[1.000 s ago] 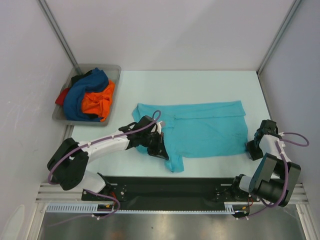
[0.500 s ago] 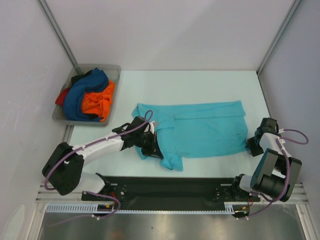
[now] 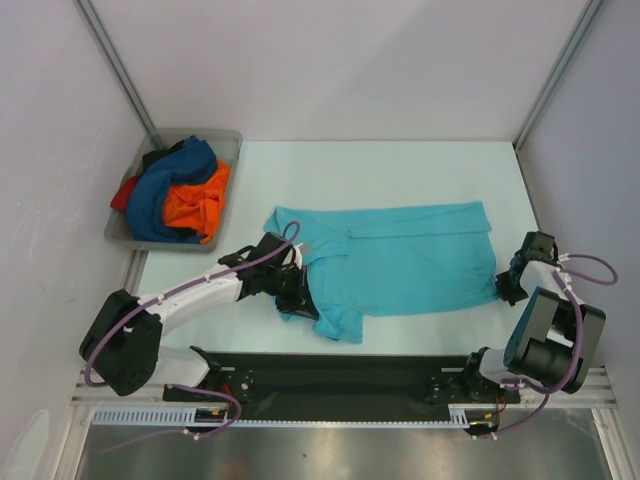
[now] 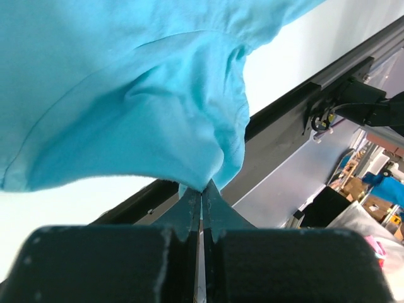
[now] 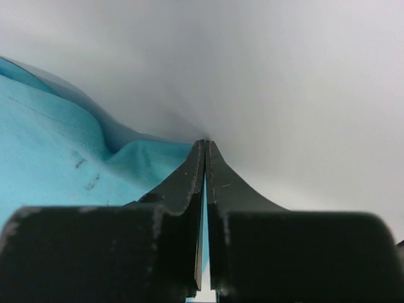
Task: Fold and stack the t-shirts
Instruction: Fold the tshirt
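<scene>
Pale grey walls [image 3: 350, 70] close in a light mint table [image 3: 400, 165] on the left, far and right sides. A black rail [image 3: 340, 375] runs along the near edge, where both arms are bolted.

Spread across the middle of the table lies the turquoise t-shirt [image 3: 410, 260], its long side running left to right. Most of it lies flat. The right part has a band folded along the far edge, and the near-left part is bunched, with one sleeve trailing toward the near edge.

From the near-left corner the left arm [image 3: 190, 292] stretches low across the table to the left side of the shirt. The right arm [image 3: 548, 330] stands folded up at the near-right corner, its wrist turned toward the shirt's right edge.

A grey plastic tray [image 3: 226, 143] sits at the far left, well apart from the spread shirt. It holds a loose heap: a dark blue shirt [image 3: 170, 185] across most of it, an orange shirt [image 3: 195, 205] on its near-right side, and a bit of a red shirt [image 3: 124, 193] showing at the left edge.

The left gripper [image 3: 300, 290] holds the bunched near-left cloth a little above the table. In the left wrist view its fingers are pressed together [image 4: 201, 192], pinching a gather of turquoise fabric at the tips. The right gripper [image 3: 503, 287] meets the near-right corner of the shirt. Its fingers are likewise closed [image 5: 205, 148], with a thin strip of turquoise caught between them.
</scene>
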`<state>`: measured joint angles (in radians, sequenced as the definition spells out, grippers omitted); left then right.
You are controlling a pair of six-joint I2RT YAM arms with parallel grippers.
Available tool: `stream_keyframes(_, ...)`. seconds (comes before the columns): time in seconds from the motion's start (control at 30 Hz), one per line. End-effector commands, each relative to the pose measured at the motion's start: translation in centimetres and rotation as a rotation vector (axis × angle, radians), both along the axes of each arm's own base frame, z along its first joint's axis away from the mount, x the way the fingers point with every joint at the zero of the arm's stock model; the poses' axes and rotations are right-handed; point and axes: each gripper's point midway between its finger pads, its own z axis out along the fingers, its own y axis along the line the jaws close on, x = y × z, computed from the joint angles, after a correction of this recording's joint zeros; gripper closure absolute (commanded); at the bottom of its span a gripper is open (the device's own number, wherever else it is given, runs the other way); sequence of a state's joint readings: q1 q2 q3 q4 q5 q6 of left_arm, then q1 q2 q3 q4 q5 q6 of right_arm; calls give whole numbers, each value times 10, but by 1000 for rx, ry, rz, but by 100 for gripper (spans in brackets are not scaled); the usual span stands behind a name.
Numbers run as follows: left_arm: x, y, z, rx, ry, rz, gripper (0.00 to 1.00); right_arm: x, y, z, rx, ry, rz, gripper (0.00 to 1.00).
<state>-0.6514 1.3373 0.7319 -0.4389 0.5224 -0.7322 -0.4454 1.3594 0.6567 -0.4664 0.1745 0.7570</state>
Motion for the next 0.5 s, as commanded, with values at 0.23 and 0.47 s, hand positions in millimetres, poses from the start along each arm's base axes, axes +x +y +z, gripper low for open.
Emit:
stream_keyframes(0.23, 1, 10, 14, -5, -48, 53, 100, -35, -4, 26, -72, 97, 17, 100)
stream_keyframes(0.47, -1, 15, 23, -23, -78, 89, 100, -33, -1, 37, -70, 65, 37, 100)
